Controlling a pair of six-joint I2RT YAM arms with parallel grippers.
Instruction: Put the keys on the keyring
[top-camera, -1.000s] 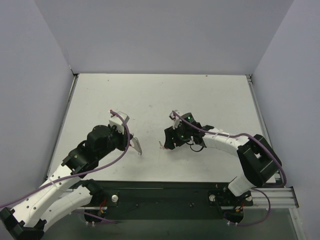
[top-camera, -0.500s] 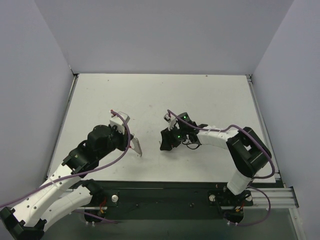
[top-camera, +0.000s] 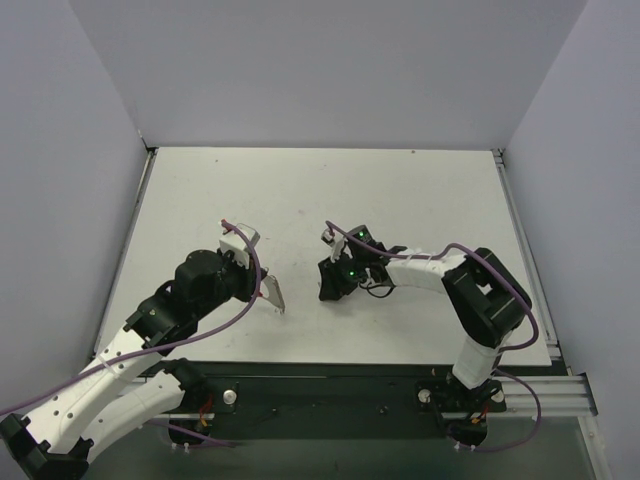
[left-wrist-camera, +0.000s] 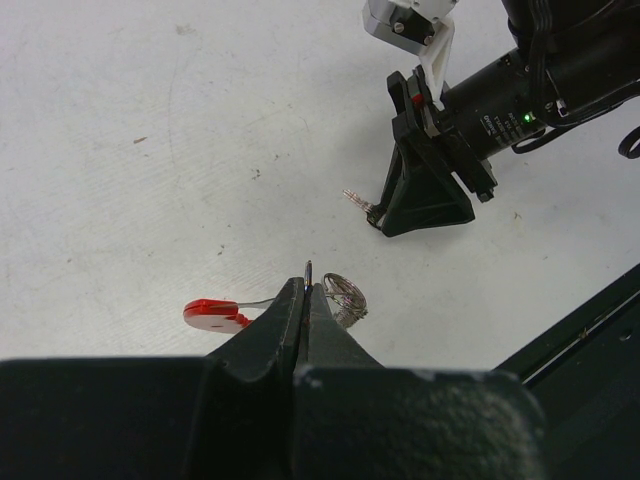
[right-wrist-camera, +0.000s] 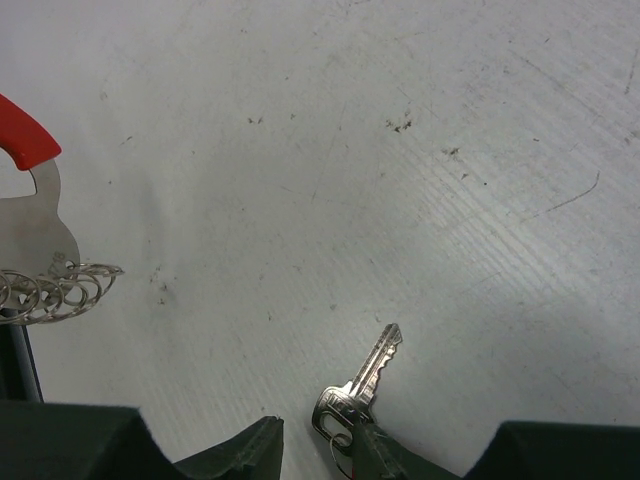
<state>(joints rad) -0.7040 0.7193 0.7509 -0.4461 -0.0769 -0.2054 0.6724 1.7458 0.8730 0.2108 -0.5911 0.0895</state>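
The keyring (left-wrist-camera: 215, 313) is being gripped at the lower middle of the left wrist view by the left gripper (left-wrist-camera: 306, 292), whose jaws are being pressed fully together. Its red loop is being shown just left of the fingertips, and its bunched silver chain (left-wrist-camera: 345, 297) just right of them. In the overhead view both grippers are being held near each other, tips apart, over the lower centre of the table (top-camera: 400, 190). The key (right-wrist-camera: 362, 380) is being seen flat on the table at the bottom middle of the right wrist view, blade pointing up and right. The right gripper (right-wrist-camera: 318, 445) is being held with jaws partly apart, bare table showing between them. Only one finger is being touched by the key's head.
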